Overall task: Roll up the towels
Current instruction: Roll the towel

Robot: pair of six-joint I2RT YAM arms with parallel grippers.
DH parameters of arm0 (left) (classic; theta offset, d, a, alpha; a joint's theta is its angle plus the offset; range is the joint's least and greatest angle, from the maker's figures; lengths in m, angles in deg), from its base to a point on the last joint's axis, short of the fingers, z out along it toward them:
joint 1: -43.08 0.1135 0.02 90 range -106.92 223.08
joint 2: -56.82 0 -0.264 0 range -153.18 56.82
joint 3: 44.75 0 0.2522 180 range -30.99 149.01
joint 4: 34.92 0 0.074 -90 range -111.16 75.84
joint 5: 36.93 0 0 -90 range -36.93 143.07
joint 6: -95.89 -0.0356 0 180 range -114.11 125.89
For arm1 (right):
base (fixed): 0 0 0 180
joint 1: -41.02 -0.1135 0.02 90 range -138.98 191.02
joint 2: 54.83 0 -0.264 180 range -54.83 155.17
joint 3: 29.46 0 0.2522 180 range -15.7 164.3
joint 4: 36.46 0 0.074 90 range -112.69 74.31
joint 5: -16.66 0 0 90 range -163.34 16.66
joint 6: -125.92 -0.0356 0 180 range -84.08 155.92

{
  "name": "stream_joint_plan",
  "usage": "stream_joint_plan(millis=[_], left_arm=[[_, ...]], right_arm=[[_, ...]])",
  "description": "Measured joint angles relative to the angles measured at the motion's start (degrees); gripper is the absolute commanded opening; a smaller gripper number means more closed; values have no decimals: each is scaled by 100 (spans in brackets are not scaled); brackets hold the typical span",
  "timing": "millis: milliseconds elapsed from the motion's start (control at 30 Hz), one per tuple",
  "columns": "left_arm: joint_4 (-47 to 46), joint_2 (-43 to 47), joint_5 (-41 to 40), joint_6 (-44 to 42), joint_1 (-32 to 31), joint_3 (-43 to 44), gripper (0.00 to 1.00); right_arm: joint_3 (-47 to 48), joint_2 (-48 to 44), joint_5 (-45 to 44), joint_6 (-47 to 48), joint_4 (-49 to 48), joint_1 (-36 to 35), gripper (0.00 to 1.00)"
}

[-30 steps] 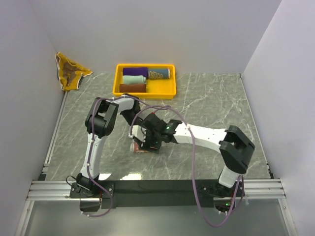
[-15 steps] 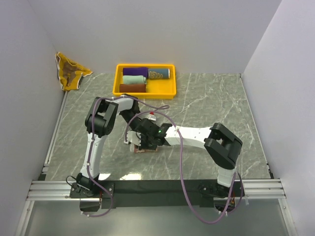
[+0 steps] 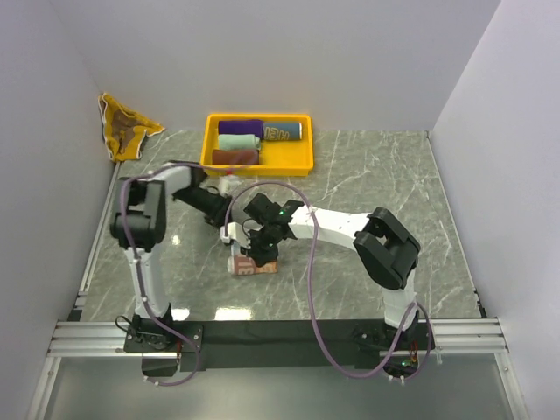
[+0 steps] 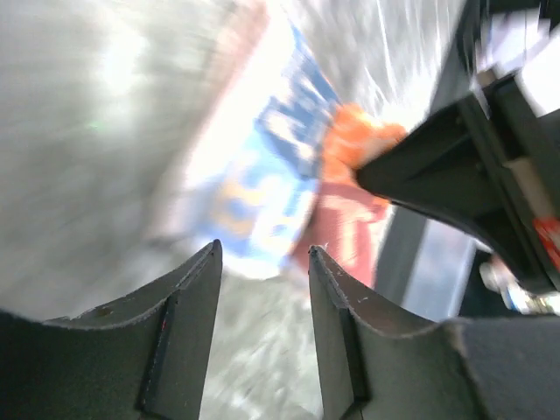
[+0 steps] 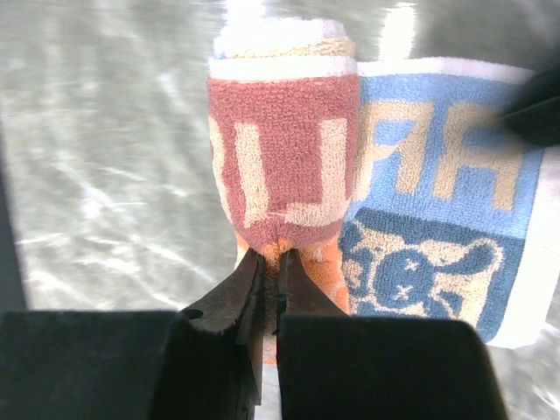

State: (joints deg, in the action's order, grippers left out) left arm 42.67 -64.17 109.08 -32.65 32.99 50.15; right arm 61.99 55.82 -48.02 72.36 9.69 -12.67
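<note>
1. Towel (image 3: 252,265): it lies on the table (image 3: 394,184) between the two arms, well apart from the tray (image 3: 206,144). It is half rolled. The red-orange roll (image 5: 282,157) is touching the blue flat part (image 5: 437,219), which is spread out beside it.
2. Right gripper (image 5: 269,262): the jaws are together, with the tips at the roll's near end. I cannot tell whether a fold of cloth is nipped between them.
3. Left gripper (image 4: 264,254): the jaws are apart with nothing between them. It hovers just beside the towel without touching; its own view is blurred.
4. The step in hand looks like continuing the roll across the flat part. It should go best if both ends turn together, so the left gripper probably needs to take the far end.
5. Keep the roll pressed lightly against the table so that the layers stay tight.
6. Driving from one end alone would likely skew the roll into a cone or let it spring loose.
7. Farther out, three rolled towels (image 3: 241,140) fill the left of the tray and a fourth lies at its back right, leaving bare floor at its front right. A crumpled yellow cloth (image 3: 127,129) sits in the back left corner.
</note>
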Motion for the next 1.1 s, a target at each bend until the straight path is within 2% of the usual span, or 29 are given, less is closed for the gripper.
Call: stream_joint_plan(millis=[133, 267, 367, 467, 567, 700, 900, 1100], left_arm=[[-566, 588, 118, 229, 863, -149, 48], [-1467, 1781, -48, 616, 1532, -896, 52], [-2055, 3027, -350, 782, 1714, -1714, 52], [-2559, 4286, -660, 772, 1572, -2476, 54], [-2892, 5311, -1012, 546, 1036, -3150, 57], [-3067, 5917, -1419, 103, -146, -3783, 60], [-3348, 6113, -1978, -411, -1615, -4385, 61], [-3882, 5779, -2498, -671, -2688, -4581, 61]], right_arm=[[170, 140, 590, 52, 382, 85, 0], [686, 623, 1377, 46, 962, 376, 0], [1102, 1071, 2103, -15, 1375, 678, 0], [1405, 1493, 2846, -74, 1716, 994, 0], [1574, 1818, 3427, -103, 2006, 1222, 0], [2070, 2406, 4002, -94, 2680, 1375, 0], [2396, 2922, 4577, -120, 3281, 1499, 0], [2393, 3053, 4789, -125, 3434, 1624, 0]])
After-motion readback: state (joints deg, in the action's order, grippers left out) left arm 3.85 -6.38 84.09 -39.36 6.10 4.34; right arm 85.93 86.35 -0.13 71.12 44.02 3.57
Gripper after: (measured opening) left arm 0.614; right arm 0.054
